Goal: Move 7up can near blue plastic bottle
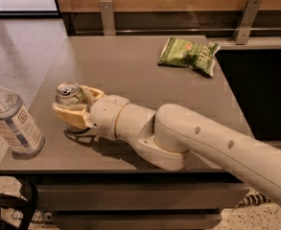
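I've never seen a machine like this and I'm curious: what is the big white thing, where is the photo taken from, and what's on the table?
The white thing is a robot arm reaching in from the lower right. At its tip is the gripper, a two-finger clamp, shut around the 7up can, a small drink can. There is only one picture, looking down on the grey table from the robot's side. Left of the can, near the table's edge, stands the blue plastic bottle, upright with a white cap. A green chip bag lies at the far right corner. Whether the can touches the table I cannot tell.
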